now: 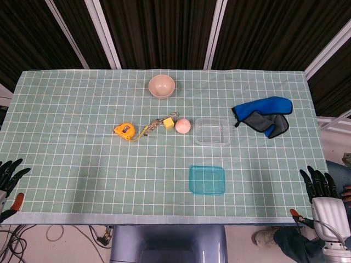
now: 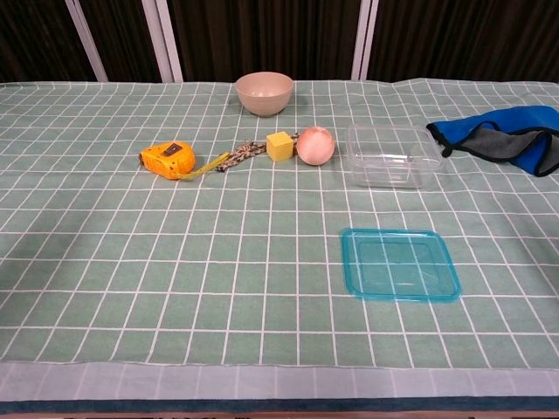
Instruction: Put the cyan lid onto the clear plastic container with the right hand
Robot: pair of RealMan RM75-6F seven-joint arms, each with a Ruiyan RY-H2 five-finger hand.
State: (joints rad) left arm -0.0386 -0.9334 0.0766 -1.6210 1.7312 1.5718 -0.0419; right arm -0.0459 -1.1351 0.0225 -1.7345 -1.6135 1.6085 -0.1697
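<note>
Green checked cloth point(image 1: 82, 164) holds flat cyan plastic lid point(image 1: 207, 180) near clear plastic container point(image 1: 212, 131); right hand point(image 1: 320, 185), fingers apart, waits well away from the thin lid.

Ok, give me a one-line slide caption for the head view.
Cyan lid lies flat on the green checked tablecloth, just in front of the clear plastic container; both hands wait at the table's near corners.

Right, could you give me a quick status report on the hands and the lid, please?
Both hands, left and right, open at the near table edge. Lid flat on the cloth, container just beyond it, open and empty. Nothing between them.
</note>
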